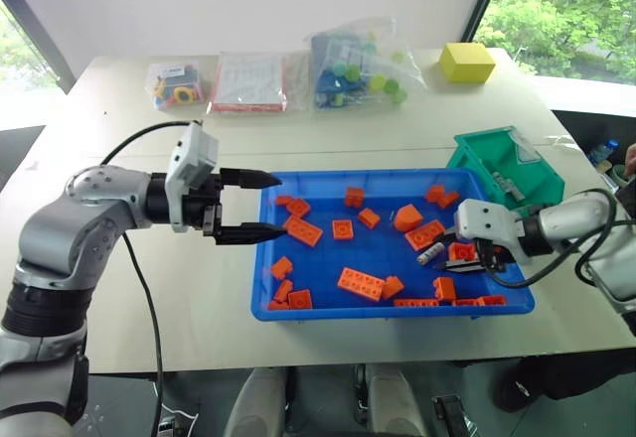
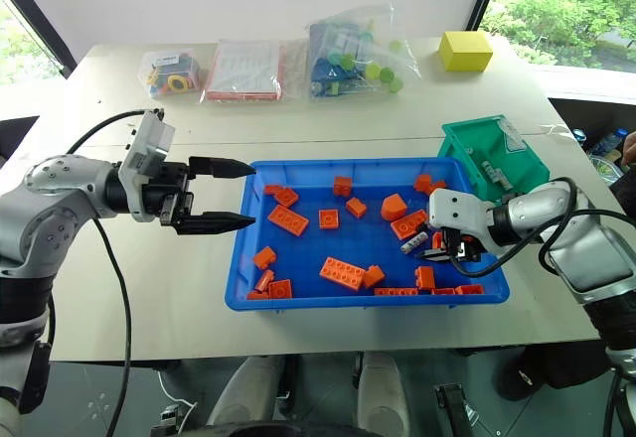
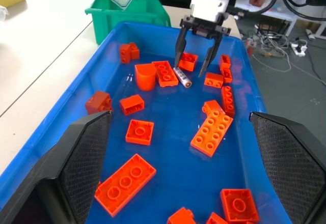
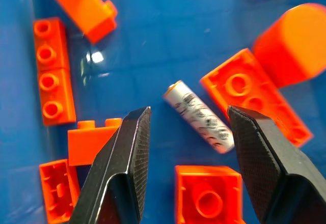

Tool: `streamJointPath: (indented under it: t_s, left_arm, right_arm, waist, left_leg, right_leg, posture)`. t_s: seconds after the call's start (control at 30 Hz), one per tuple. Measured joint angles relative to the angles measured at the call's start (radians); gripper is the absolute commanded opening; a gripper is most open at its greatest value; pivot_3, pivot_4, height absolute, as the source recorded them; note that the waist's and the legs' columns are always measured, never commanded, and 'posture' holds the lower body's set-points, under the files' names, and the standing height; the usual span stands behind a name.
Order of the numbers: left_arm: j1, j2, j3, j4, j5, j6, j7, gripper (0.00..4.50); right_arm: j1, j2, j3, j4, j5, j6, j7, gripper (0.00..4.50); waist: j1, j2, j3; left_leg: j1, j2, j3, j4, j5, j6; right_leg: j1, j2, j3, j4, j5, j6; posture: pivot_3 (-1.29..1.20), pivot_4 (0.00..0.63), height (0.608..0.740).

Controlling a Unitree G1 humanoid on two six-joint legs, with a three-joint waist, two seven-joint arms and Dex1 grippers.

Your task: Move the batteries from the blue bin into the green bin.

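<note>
Approaching one battery [image 4: 199, 117] in the blue bin [image 1: 328, 303]; pickup not yet made.
Right end effector [image 3: 195, 67] spread, empty, battery just beyond its fingertips, between them; next: descend, pinch, carry to green bin [image 1: 497, 164]. Left end effector [image 1: 270, 205] spread, idle.

The battery [image 4: 199, 117] carries dark print too blurred to read; the green bin's label is lettered too.
</note>
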Motion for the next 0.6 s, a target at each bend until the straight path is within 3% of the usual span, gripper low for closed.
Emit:
streamJointPath:
  t_s: [0.33,0.5,0.6]
  left_arm:
    - [0.001,0.008,0.017,-0.017,-0.004,0.001,0.019,4.5]
    - [-0.001,0.008,0.017,-0.015,-0.003,0.001,0.018,4.5]
    - [-0.003,0.008,0.016,-0.013,-0.003,0.001,0.017,4.5]
  right_arm:
    - [0.002,0.036,0.02,0.049,-0.07,-0.094,0.01,2.43]
    - [0.032,0.037,0.007,0.028,-0.066,-0.085,0.009,0.08]
    - [0.044,0.041,-0.01,0.002,-0.054,-0.035,-0.005,0.02]
  waist:
    - [0.0,0.0,0.0]
    - [0.0,-0.001,0.0]
    - [0.001,-0.001,0.0]
  left_leg:
    - [0.0,0.0,0.0,0.0,0.0,0.0]
    - [0.001,0.0,0.0,0.001,0.0,0.0]
    - [0.001,0.0,-0.001,0.001,0.0,0.0]
  right_leg:
    - [0.0,0.0,0.0,0.0,0.0,0.0]
    - [0.002,0.0,0.0,0.0,0.0,0.0]
    - [0.002,0.0,0.0,0.0,0.0,0.0]
  posture:
    - [0.0,0.15,0.692]
    - [0.0,0.15,0.692]
    - [0.0,0.15,0.692]
